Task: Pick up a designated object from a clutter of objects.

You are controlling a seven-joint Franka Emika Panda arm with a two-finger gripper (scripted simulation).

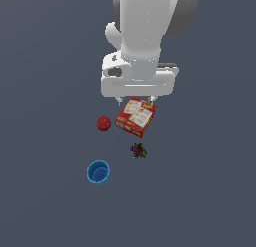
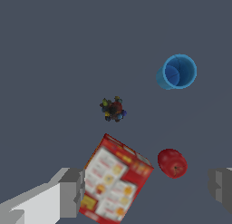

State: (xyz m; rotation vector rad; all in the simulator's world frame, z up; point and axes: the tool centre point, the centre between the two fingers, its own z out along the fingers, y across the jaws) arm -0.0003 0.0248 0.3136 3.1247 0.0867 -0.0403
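Exterior view, from its left to its right. Plain dark grey surface, four small things on it.

Blue cup: farthest toward the exterior view's left, upright, mouth open toward the camera, standing alone, well apart from the rest.

Red apple: round, with a small dimple on top; just beside the box's left edge, a narrow gap between them.

Red-orange printed box: lies flat, printed panels up, turned at an angle. Its far edge sits under the tool.

Dark speckled lump: the smallest item, lumpy, flecked red, yellow and green. It rests on the bare surface near the box's near corner, not touching it, and between the box and the cup's side of the scene. Nothing touches it.

Tool: hangs from the white arm above the box's far edge, two short fingertips pointing down, spread wide with nothing between them. In the wrist view one finger shows beside the box and the other at the opposite frame edge, the box and apple lying in the wide gap below. The lump sits clear of both fingers.
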